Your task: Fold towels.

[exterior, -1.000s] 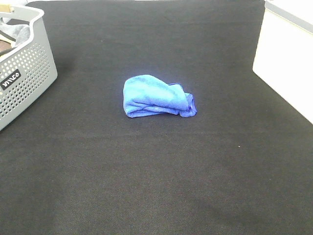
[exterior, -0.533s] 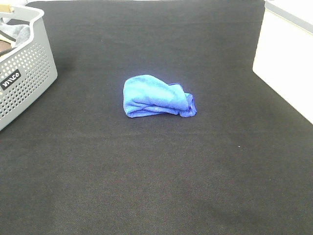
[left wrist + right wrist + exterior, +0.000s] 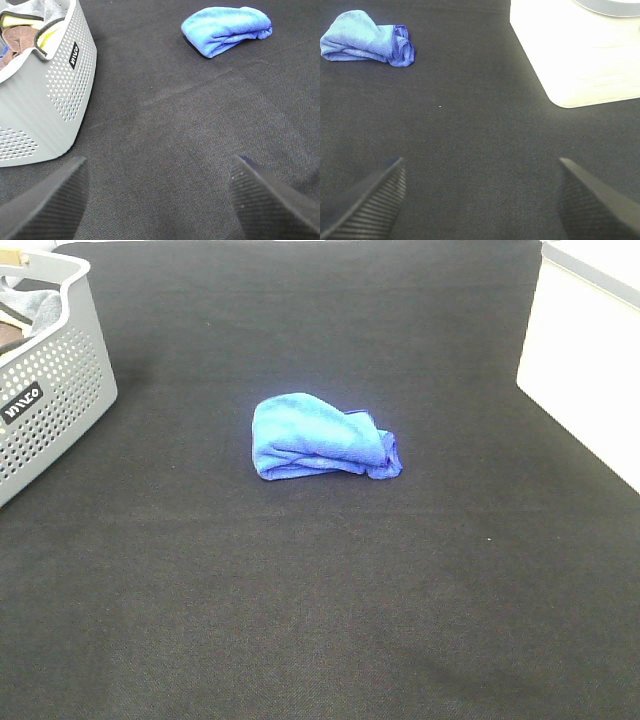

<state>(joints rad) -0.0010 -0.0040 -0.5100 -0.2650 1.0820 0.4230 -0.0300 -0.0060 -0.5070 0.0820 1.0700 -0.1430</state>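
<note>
The royal-blue towel [image 3: 320, 437] lies bunched and loosely folded in the middle of the black table. It also shows in the left wrist view [image 3: 227, 29] and in the right wrist view [image 3: 367, 39]. My left gripper [image 3: 159, 200] is open and empty, high over the cloth near the basket, well short of the towel. My right gripper [image 3: 480, 200] is open and empty near the white box, also far from the towel. Neither arm shows in the exterior high view.
A grey perforated basket [image 3: 55, 390] with cloths inside stands at the far left; it also shows in the left wrist view [image 3: 55, 85]. A white box [image 3: 585, 365] stands along the right edge, also in the right wrist view [image 3: 580, 50].
</note>
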